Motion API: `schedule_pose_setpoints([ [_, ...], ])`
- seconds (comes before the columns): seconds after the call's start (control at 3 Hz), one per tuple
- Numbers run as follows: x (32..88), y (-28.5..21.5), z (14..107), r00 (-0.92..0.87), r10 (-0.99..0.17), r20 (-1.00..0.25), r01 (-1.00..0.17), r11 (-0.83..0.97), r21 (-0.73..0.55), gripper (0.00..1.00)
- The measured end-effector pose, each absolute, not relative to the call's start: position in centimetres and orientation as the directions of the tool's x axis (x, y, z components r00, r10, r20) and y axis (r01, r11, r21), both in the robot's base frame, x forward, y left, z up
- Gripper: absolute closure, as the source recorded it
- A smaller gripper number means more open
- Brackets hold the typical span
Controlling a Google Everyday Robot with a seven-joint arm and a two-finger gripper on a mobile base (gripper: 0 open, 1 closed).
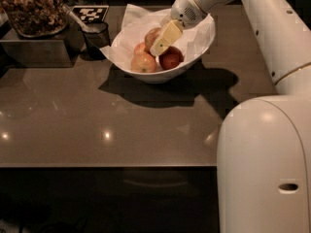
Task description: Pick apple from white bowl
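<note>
A dim brown table [97, 120] seen from above, with the robot's pale arm reaching in from 1 o'clock. Your hand [160, 45] hung inside the white bowl [155, 75], its tip low among the fruit. Whether it was released or clenched could not be told, and nothing looked lifted.

The apple [149, 34], reddish-brown with paler streaks, lay at about 11 o'clock from the bowl's middle on crumpled white paper [131, 14]. It was just beside the hand and partly hidden behind it. A deep red apple [171, 59] sat at 4 o'clock and an orange-red apple [144, 62] at 7 o'clock, both close against the hand's tip.

By my reading you were at the reach-and-close step, with the grasp not yet shown as made. The next move called for settling around the reddish-brown apple alone, then lifting straight up — the neighbours left little room sideways.

The bowl's rim rose highest at 12 to 2 o'clock, under the wrist. A small dark cup [96, 33] stood just beside the bowl at 10 o'clock, with a tray of dried brown pieces [31, 8] beyond it. The widest bare stretch of table lay toward 6 o'clock, ending at the front edge — the robot's body [262, 164] filled 4 to 5 o'clock.
</note>
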State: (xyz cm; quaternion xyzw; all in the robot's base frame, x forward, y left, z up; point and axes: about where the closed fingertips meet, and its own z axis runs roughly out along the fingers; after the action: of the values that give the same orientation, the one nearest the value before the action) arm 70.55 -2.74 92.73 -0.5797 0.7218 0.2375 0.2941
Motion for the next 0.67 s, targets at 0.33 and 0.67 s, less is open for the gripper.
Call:
schedule_pose_setpoints([
  [0.33,70.56,-2.74,92.73,-0.155,-0.697,-0.7,-0.977,0.215,0.002,0.16],
  [0.67,70.69,-2.62,92.48,-0.157,-0.696,-0.7,-0.977,0.215,0.005,0.05],
])
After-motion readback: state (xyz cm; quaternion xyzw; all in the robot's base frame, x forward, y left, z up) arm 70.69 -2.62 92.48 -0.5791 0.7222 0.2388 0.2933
